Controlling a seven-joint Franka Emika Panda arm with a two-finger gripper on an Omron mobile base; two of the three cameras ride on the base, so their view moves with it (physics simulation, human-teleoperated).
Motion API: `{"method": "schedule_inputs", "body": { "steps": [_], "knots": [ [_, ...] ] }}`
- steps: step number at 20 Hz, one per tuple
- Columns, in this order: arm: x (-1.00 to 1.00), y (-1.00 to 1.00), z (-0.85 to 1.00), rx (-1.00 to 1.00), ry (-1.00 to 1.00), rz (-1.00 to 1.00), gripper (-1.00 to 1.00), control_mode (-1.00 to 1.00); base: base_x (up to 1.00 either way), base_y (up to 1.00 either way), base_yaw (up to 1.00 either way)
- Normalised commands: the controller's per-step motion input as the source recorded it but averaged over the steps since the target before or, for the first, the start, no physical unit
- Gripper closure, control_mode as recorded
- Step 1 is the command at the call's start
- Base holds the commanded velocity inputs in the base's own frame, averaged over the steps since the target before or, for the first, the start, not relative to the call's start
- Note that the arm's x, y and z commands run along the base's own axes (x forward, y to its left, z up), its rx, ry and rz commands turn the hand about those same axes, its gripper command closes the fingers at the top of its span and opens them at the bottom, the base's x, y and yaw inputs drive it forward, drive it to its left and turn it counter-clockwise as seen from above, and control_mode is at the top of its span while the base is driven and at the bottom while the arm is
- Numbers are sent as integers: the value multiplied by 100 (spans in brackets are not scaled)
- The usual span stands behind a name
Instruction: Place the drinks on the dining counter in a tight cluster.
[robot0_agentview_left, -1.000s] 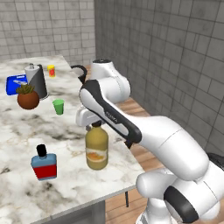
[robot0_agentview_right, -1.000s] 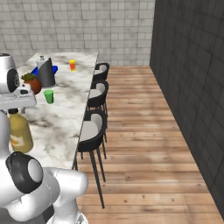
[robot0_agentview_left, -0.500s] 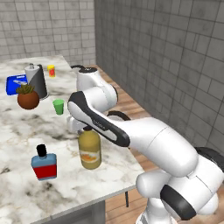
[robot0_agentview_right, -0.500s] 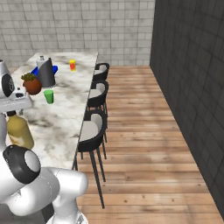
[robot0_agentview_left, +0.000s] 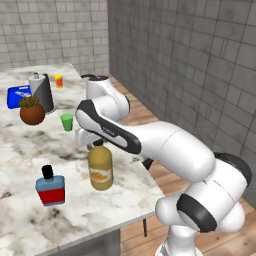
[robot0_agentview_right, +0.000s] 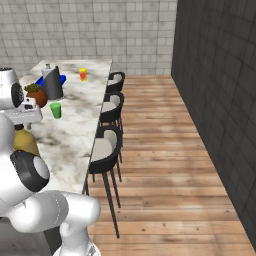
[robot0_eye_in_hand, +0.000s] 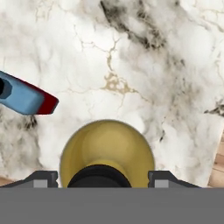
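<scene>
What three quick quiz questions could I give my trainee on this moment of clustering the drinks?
1. True or false: the amber bottle hangs from the gripper just above the dining counter.
2. Which drink stands nearest the amber bottle? A) the blue flask B) the green cup C) the potted plant
3. Fill in: in the hand view, the gripper has one fingertip on each side of the bottle's black ____.

Key: 1 true. 2 A. 3 cap.
</scene>
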Motion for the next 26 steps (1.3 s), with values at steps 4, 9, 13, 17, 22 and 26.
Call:
{"method": "schedule_inputs", "body": {
  "steps": [4,9,13,17,22,26],
  "knots": [
    [0,9,0,0,4,0,100,-100,0,0,0],
    [0,25,0,0,-2,0,100,-100,0,0,0],
    [0,27,-8,0,-2,0,100,-100,0,0,0],
    [0,6,-18,0,0,0,100,-100,0,0,0],
    [0,0,-35,0,0,0,100,-100,0,0,0],
    [0,0,-32,0,-2,0,100,-100,0,0,0]
  ]
}}
